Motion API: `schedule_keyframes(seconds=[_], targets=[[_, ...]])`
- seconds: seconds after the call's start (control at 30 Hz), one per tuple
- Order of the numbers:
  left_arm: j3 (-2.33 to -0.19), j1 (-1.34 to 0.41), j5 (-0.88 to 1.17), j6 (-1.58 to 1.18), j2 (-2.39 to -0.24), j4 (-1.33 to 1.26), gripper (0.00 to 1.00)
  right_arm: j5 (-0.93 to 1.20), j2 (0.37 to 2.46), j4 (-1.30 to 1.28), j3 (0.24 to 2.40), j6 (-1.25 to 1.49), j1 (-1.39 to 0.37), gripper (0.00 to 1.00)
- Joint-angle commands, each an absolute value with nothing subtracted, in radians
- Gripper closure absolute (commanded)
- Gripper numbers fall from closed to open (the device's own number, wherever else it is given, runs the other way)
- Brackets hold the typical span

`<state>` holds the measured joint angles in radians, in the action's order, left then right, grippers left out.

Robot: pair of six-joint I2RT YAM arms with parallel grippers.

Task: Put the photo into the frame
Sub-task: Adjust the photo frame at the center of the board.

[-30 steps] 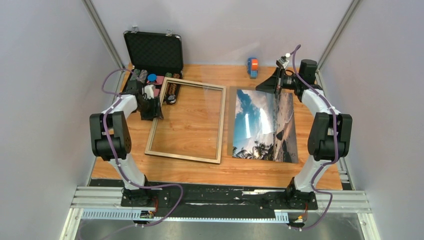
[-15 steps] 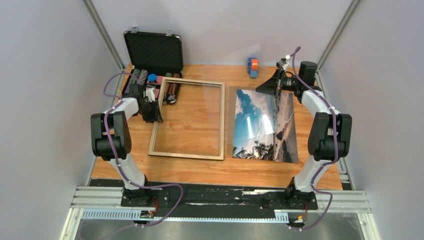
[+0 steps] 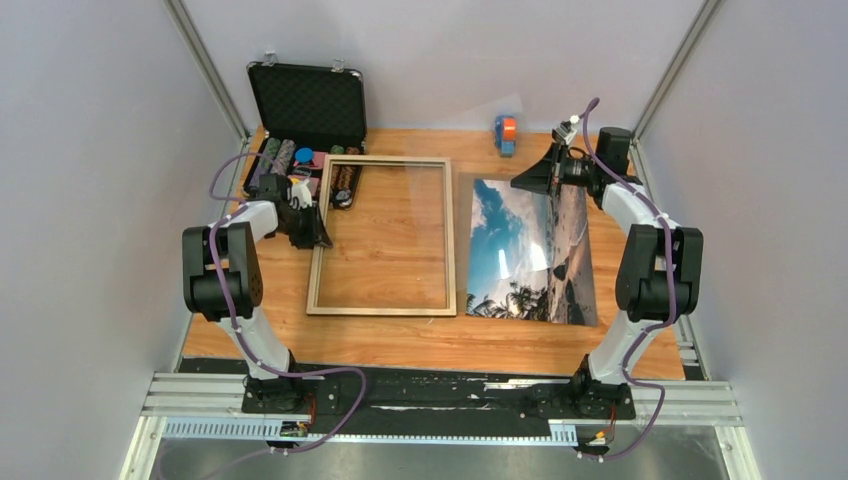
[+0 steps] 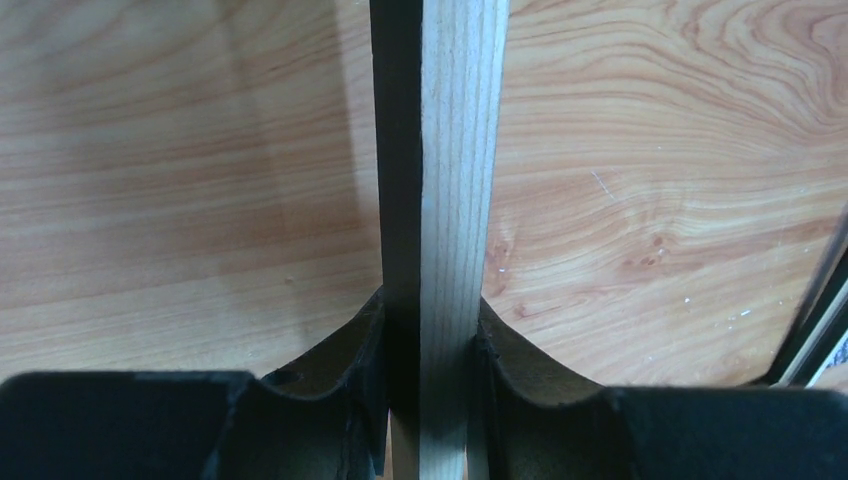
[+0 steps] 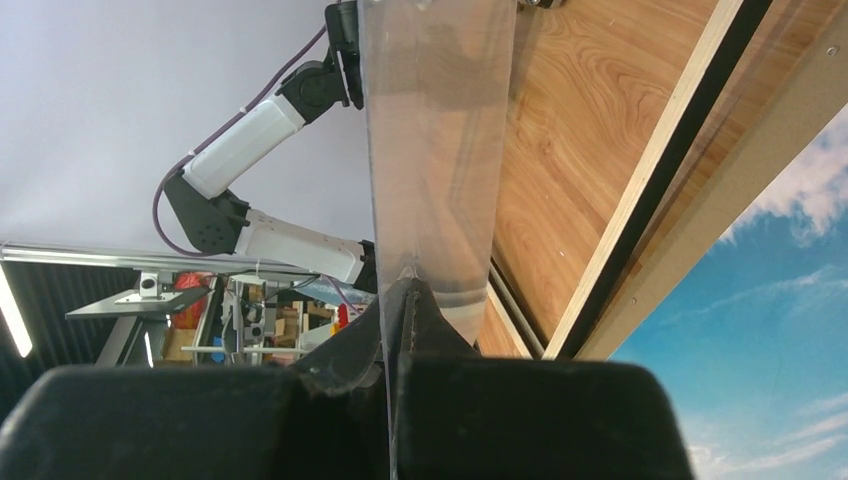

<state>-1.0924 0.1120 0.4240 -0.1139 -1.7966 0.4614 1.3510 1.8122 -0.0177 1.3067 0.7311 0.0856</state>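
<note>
We see the left hand [image 4: 430, 330] clamped narrow on the left rail of the frame [image 3: 381, 311], with the pale wood pinched between both fingers. The right hand [image 5: 400, 300] is shut tight on a clear pane [image 5: 440, 150], held up on edge over the photo [image 3: 510, 250].

The photo lies flat, face up, on the surface [image 3: 400, 345], just right of the frame. Their long axes are parallel and run away from the bases. So the photo sits across the frame from the left hand. The right arm is nearer, but we judge it busy with the pane.

A second ago the frame lay skewed, its near corner swung out left. Now it lies square, its right rail just beside the photo. We see no change in the right arm or the pane.
</note>
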Motion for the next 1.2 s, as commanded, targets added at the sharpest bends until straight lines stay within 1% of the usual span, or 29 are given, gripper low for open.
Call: schedule_keyframes(seconds=[0.0, 0.2, 0.43, 0.47, 0.83, 1.17], targets=[[-1.072, 0.114, 0.565, -0.144, -1.793, 0.416, 1.0, 1.362, 1.773, 0.008, 1.294, 0.725, 0.073, 1.0], [-1.041, 0.115, 0.608, -0.16, -1.785, 0.389, 1.0, 1.355, 1.774, 0.036, 1.266, 0.736, 0.041, 1.0], [-1.007, 0.114, 0.617, -0.177, -1.765, 0.361, 1.0, 1.346, 1.792, 0.246, 1.198, 0.862, 0.005, 1.0], [-1.003, 0.114, 0.616, -0.18, -1.763, 0.361, 1.0, 1.345, 1.796, 0.267, 1.195, 0.876, -0.024, 1.0], [-0.959, 0.099, 0.589, -0.197, -1.706, 0.328, 1.0, 1.364, 1.841, 0.354, 1.208, 0.933, -0.051, 1.0], [-0.949, 0.013, 0.526, -0.229, -1.692, 0.3, 1.0, 1.368, 1.854, 0.406, 1.195, 0.964, -0.054, 1.0]])
